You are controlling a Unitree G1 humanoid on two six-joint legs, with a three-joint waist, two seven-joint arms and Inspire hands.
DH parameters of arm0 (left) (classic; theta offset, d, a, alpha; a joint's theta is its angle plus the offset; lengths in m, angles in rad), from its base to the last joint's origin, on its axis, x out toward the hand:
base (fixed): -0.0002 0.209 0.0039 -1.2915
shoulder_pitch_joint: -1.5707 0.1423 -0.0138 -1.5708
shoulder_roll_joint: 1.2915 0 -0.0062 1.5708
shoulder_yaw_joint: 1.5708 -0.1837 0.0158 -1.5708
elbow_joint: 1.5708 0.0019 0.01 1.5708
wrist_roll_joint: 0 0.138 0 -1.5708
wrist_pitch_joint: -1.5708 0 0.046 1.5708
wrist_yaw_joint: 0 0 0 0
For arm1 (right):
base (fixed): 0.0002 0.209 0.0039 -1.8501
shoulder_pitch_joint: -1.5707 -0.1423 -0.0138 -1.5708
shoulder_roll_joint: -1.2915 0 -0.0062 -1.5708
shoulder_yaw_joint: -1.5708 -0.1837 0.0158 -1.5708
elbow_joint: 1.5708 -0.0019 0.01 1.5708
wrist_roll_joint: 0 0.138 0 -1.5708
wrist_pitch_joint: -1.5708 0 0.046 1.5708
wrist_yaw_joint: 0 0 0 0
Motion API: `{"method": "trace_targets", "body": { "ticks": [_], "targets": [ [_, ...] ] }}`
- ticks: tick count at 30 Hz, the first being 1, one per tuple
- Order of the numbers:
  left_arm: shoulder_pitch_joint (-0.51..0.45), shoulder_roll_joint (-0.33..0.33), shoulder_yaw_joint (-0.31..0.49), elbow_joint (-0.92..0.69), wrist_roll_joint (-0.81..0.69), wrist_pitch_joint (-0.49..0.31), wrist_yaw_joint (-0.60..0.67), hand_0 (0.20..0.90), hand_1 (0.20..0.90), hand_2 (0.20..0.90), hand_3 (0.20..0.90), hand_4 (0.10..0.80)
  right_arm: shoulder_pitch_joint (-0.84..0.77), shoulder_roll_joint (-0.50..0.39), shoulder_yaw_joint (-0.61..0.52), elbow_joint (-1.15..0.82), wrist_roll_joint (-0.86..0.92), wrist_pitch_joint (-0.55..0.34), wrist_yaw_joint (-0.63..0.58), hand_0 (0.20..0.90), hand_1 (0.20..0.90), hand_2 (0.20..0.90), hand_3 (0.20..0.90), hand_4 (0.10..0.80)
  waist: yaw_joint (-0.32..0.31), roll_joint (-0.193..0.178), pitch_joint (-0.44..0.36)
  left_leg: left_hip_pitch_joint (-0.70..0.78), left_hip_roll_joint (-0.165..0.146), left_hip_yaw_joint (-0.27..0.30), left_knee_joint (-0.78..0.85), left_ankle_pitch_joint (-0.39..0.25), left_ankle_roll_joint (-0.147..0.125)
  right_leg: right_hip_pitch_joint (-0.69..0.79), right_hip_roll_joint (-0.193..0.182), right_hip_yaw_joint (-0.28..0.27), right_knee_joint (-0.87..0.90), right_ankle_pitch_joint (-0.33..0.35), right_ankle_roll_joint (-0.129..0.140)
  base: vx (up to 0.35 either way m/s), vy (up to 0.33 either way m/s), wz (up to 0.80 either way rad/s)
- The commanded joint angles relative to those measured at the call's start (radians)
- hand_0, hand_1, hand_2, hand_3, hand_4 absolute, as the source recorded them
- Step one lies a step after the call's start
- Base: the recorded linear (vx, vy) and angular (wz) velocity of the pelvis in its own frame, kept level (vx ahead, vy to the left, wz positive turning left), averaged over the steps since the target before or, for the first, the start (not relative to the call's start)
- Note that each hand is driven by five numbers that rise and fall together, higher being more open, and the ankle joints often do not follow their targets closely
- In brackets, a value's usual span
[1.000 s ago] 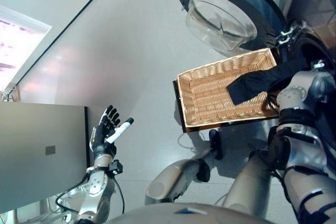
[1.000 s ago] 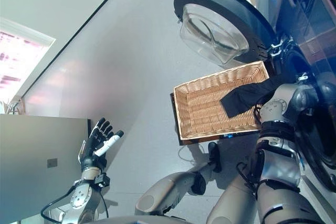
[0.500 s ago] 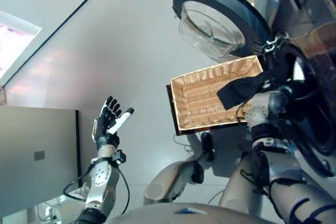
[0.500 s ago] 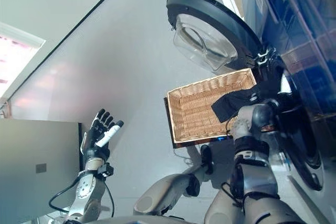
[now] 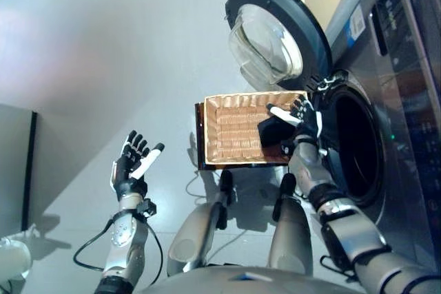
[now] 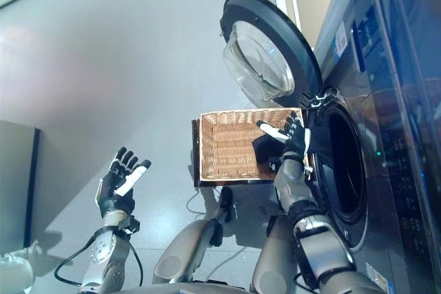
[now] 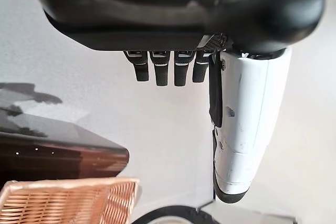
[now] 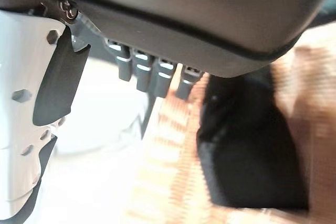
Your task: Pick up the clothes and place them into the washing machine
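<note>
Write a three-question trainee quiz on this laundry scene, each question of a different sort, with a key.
1. True or false: the round glass-windowed door of the grey front-loading washing machine stands open.
2. Where does the dark piece of clothing lie? A) inside the drum B) in the rectangular woven wicker basket C) on the floor
3. Fill in: the right hand, fingers spread, is over the basket's end nearest the ____; the left hand is raised and holds nothing.

Key: 1 true; 2 B; 3 washing machine.
</note>
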Motion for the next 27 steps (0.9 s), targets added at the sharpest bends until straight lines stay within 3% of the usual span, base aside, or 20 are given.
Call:
{"method": "trace_targets", "body": {
  "ticks": [1, 5, 12, 19, 21, 27],
  "targets": [
    [0.012, 0.098, 0.108, -0.1, 0.02, -0.063, -0.007, 0.9, 0.9, 0.9, 0.9, 0.8, -0.155, -0.068, 0.116, -0.047, -0.32, 0.017, 0.006, 0.9, 0.9, 0.9, 0.9, 0.8, 0.027, -0.036, -0.011, -0.089, 0.037, 0.007, 0.04, 0.019, -0.055, 0.059, 0.007, -0.001, -0.066, 0.0, -0.01, -0.055, -0.04, 0.06],
    [-0.002, 0.126, 0.146, -0.123, 0.11, -0.069, 0.024, 0.9, 0.9, 0.9, 0.9, 0.8, -0.202, -0.135, 0.212, -0.018, -0.659, 0.095, -0.037, 0.9, 0.9, 0.9, 0.9, 0.8, 0.038, -0.057, 0.014, -0.132, 0.046, -0.004, 0.069, 0.012, -0.057, 0.031, 0.015, -0.012, -0.053, -0.006, -0.013, -0.045, -0.037, 0.0],
    [-0.073, 0.158, 0.158, -0.121, 0.183, -0.078, 0.096, 0.9, 0.9, 0.9, 0.9, 0.8, -0.341, -0.107, 0.361, 0.259, -0.994, 0.209, -0.053, 0.9, 0.9, 0.9, 0.9, 0.8, 0.073, -0.07, 0.055, -0.194, 0.056, -0.026, 0.125, -0.005, -0.064, -0.01, 0.026, -0.03, -0.013, -0.031, -0.021, -0.027, -0.046, 0.07],
    [-0.108, 0.151, 0.15, -0.105, 0.2, -0.071, 0.134, 0.9, 0.9, 0.9, 0.9, 0.8, -0.404, -0.096, 0.409, 0.368, -1.095, 0.265, -0.051, 0.9, 0.9, 0.9, 0.9, 0.8, 0.083, -0.056, 0.091, -0.228, 0.054, -0.033, 0.166, -0.022, -0.065, -0.04, 0.031, -0.034, 0.03, -0.05, -0.027, 0.012, -0.018, 0.02],
    [-0.118, 0.15, 0.147, -0.103, 0.202, -0.073, 0.14, 0.9, 0.9, 0.9, 0.9, 0.8, -0.41, -0.102, 0.415, 0.378, -1.104, 0.27, -0.051, 0.9, 0.9, 0.9, 0.9, 0.8, 0.083, -0.053, 0.095, -0.228, 0.05, -0.042, 0.182, -0.056, -0.07, -0.044, 0.029, -0.028, 0.054, -0.086, -0.022, 0.095, -0.033, 0.06],
    [-0.134, 0.136, 0.136, -0.105, 0.191, -0.075, 0.156, 0.9, 0.9, 0.9, 0.9, 0.8, -0.446, -0.13, 0.433, 0.405, -1.141, 0.298, -0.053, 0.9, 0.9, 0.9, 0.9, 0.8, 0.081, -0.029, 0.121, -0.272, 0.043, -0.05, 0.207, -0.058, -0.071, -0.091, 0.025, -0.031, 0.101, -0.106, -0.027, -0.007, -0.009, 0.02]
  ]
}}
